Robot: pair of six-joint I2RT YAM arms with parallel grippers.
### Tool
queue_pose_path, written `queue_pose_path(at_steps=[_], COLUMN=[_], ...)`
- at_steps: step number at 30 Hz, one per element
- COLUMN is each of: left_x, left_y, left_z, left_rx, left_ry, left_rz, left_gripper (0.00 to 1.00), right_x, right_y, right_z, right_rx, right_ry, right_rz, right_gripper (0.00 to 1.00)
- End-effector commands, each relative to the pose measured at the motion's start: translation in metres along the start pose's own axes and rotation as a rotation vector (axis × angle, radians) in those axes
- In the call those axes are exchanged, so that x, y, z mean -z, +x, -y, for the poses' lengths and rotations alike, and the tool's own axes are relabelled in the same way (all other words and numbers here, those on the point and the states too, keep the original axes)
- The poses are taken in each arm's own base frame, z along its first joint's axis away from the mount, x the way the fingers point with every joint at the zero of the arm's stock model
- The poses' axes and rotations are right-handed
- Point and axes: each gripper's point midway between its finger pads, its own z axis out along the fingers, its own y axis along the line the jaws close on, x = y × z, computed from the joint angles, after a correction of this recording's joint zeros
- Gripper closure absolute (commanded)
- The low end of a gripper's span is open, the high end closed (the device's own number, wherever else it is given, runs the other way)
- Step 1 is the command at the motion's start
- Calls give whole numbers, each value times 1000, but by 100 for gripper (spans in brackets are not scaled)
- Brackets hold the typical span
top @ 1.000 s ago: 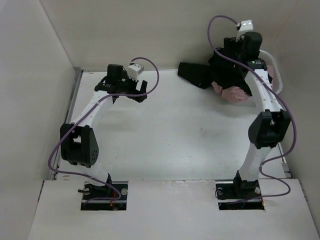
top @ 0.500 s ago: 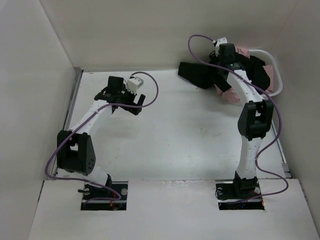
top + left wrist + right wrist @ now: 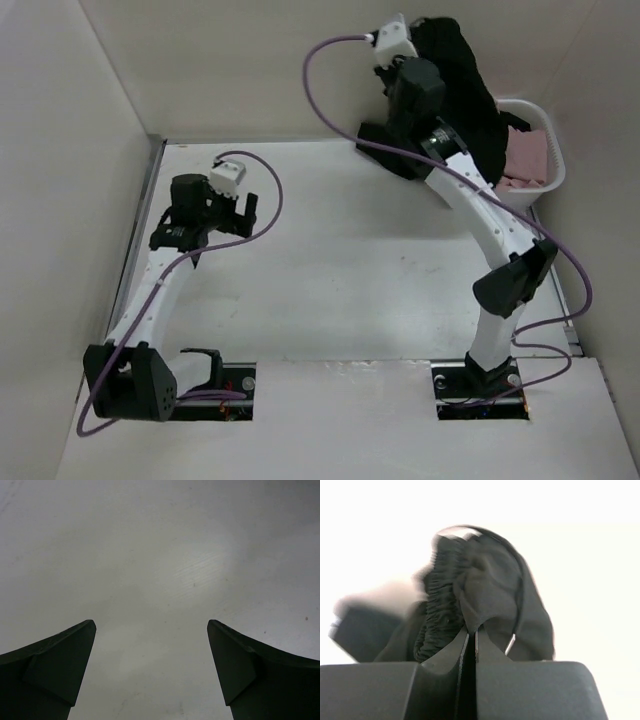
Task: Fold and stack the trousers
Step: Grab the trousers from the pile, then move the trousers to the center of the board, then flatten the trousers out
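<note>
Fingers (image 3: 447,655) of the right gripper (image 3: 470,642) are pressed together on a fold of the trousers (image 3: 480,590), pinching the black fabric just beside a gathered, ribbed band. In the top view the right arm (image 3: 490,215) is raised at the far right. The trousers (image 3: 465,90) hang from it, next to the white basket (image 3: 548,150), which holds a pale pink garment (image 3: 525,155). A lower part of the trousers appears to rest on the far edge of the table (image 3: 330,260). Fingers (image 3: 55,665) of the left gripper (image 3: 150,625) are spread wide over the left side of the table, with only its surface between them.
</note>
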Motion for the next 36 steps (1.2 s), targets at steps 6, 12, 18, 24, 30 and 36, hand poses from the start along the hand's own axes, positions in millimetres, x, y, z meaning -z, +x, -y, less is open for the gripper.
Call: queue_pose_path(at_steps=[6,12,18,24,30,36], left_x=[66,113,111,82,56,30], left_y=[-47,-96,-100,-28,107,167], left_z=[-66,-105,-117,-79,45,80], left_rx=[213,209,89,-177,-397,-652], left_ry=[-248,-368,-399,-262,154,148], left_rz=[321,486,438,124,-282,-326], left_gripper=[0,0,0,0,0,0], right_x=[197,239,215,245,246,205], right_y=[-247,-228,-37,137,159,159], right_z=[-7,-48,-67,-26,-104,-213], right_rx=[-360,-593,-774,-895,-997,-1027], right_ry=[-153,-291,-135,-101,-540,-697], right_rz=[577,506,100,-136,-355,-494], right_gripper=[99,99,77,0,0,0])
